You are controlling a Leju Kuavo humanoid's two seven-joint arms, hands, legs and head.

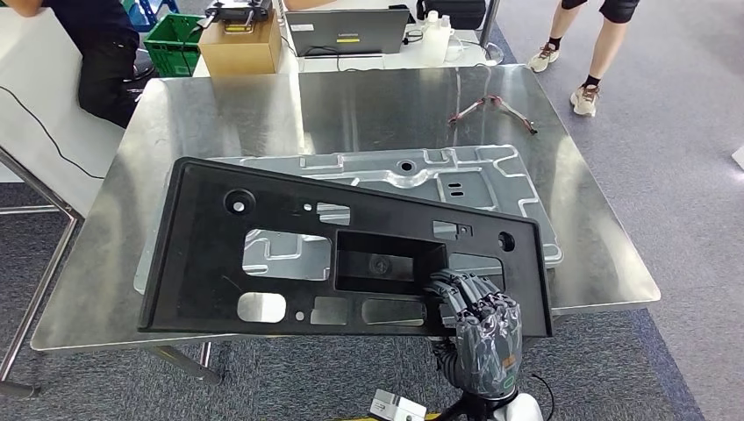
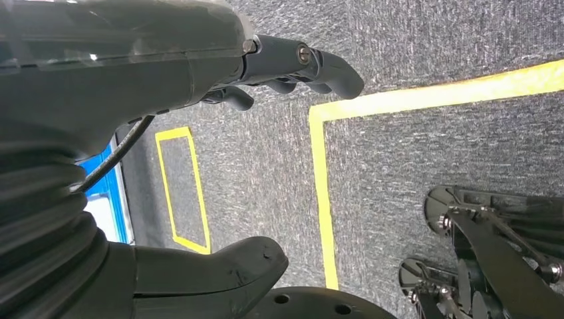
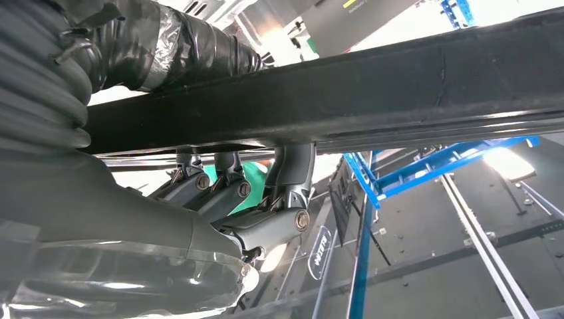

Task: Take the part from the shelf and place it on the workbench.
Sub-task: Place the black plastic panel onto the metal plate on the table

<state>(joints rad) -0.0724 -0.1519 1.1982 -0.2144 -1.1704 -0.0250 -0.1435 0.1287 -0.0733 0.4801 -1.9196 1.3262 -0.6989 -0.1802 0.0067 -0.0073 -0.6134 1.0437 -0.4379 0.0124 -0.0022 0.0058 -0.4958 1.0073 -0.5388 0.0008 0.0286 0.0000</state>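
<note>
Fingers point(image 1: 463, 289) of my right hand point(image 1: 484, 338) hook over the near rim of the black panel point(image 1: 263, 219), gripping it low and right of centre in the head view. It is held tilted above the steel surface point(image 1: 377, 105), over a grey metal plate point(image 1: 491, 175). My left hand point(image 2: 166, 60) hangs above carpet point(image 2: 399, 166), fingers loosely curled, holding nothing.
</note>
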